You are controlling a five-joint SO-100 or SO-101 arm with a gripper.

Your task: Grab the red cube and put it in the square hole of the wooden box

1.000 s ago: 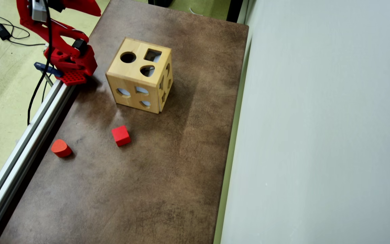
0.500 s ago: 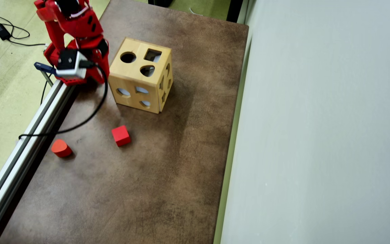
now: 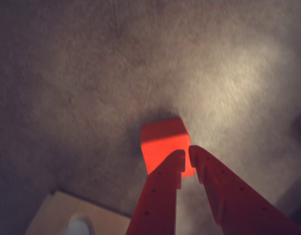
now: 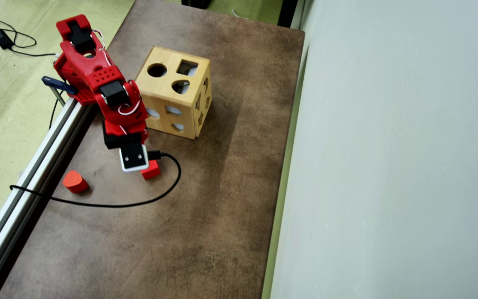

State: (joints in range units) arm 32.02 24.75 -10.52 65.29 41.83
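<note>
I see no readable writing anywhere. My gripper [image 3: 186,155] hangs over the red cube [image 3: 164,141], fingers nearly closed and empty; the cube sits on the worktop [image 4: 206,199] near the wooden box [image 4: 171,92].

Worktop [image 4: 206,216]: matt brown covering, mottled and stone-like, edged along its left side by a smooth grey metal rail [image 4: 35,166]. Wooden box [image 4: 172,97]: pale, smooth-sanded wood with a faint sheen; red cube [image 3: 164,142] and orange-red rounded block [image 4: 74,181]: smooth, evenly painted, matt. Claw [image 3: 187,154]: matt red moulded plastic, its fingers [image 3: 160,196] dotted with small holes.
</note>
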